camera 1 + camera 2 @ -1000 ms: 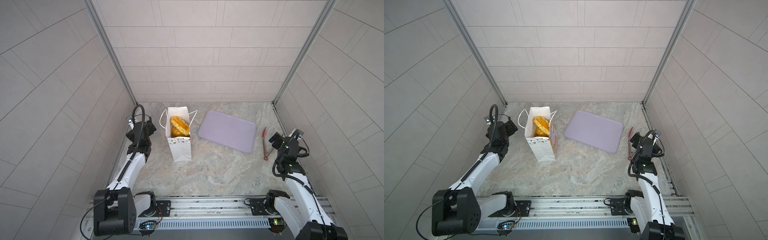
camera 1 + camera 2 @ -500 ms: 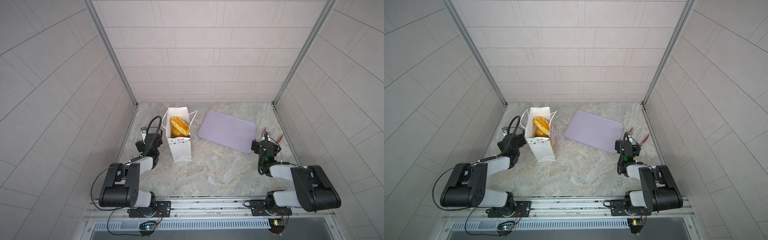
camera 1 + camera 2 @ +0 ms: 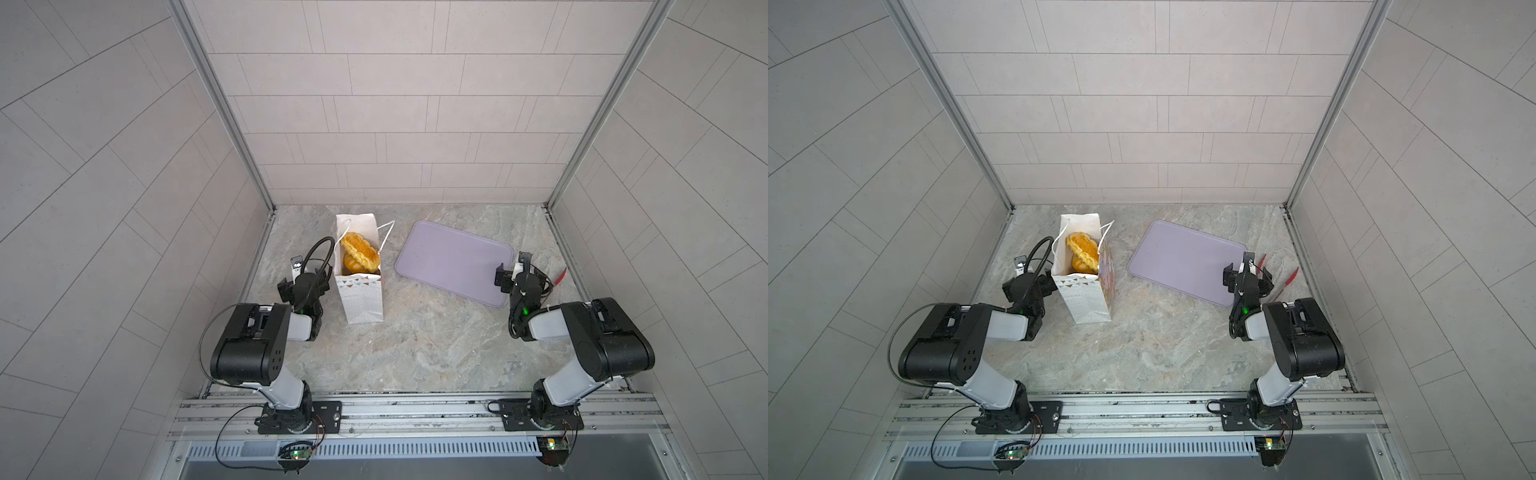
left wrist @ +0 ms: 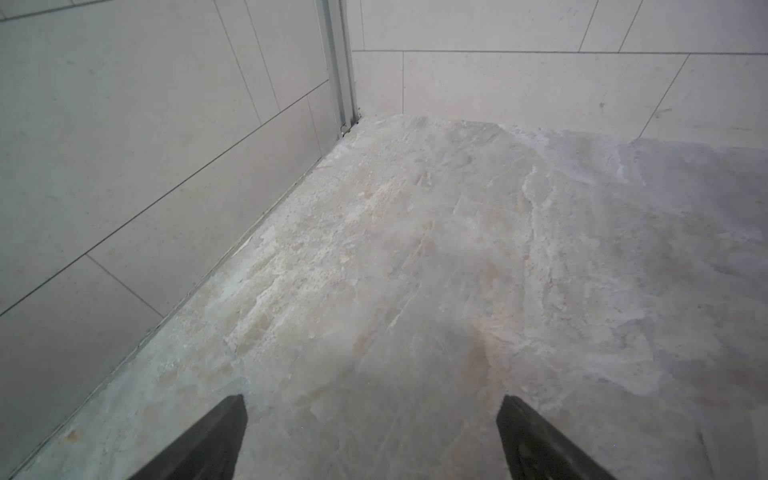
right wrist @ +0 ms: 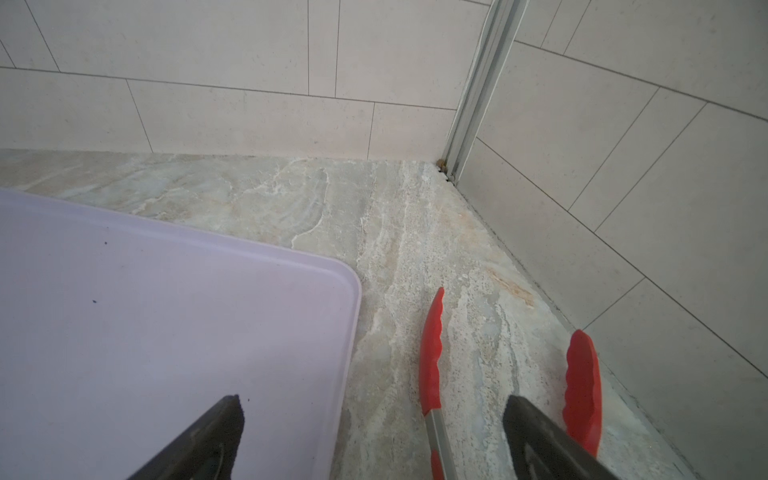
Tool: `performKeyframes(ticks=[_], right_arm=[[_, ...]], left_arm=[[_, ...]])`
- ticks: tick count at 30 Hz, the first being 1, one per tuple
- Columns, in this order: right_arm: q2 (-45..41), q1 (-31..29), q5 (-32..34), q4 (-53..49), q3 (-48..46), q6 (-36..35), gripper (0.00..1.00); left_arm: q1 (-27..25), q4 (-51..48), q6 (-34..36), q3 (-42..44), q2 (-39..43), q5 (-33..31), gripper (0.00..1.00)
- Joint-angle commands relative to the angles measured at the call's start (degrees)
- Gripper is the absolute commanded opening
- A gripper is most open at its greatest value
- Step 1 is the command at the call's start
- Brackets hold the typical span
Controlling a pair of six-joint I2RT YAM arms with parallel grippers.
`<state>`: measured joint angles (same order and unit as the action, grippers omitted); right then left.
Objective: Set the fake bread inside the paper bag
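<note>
While fake bread [image 3: 360, 251] fills the paper bag [image 3: 361, 299] at ten o'clock and the tray [image 3: 453, 257] lies bare, left gripper [image 4: 372, 399] and right gripper [image 5: 372, 399] gape wide, empty; task seems done.

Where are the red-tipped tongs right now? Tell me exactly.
In both top views the tongs lie on the table at the far right, between the lilac tray and the right wall, close by the open right gripper.

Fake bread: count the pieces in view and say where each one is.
2. A striped loaf lies on top inside the paper bag; a rounder piece sits under it. More may be hidden deeper. None on the lilac tray.
</note>
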<state>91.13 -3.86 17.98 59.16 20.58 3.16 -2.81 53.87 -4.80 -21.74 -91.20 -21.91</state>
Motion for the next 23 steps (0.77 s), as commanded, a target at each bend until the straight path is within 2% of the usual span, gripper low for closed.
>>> performKeyframes(ticks=[1,23], right_arm=[[-0.4,-0.2,-0.1,-1.1,-0.8,-1.6,0.99],[-0.6,-0.5,-0.1,-1.6,-0.6,-1.9,0.99]], left_arm=[[-0.4,0.0,1.0,-0.4,-0.1,0.0,1.00],[-0.8,0.7,1.5,-0.4,-0.4,-0.5,1.00]])
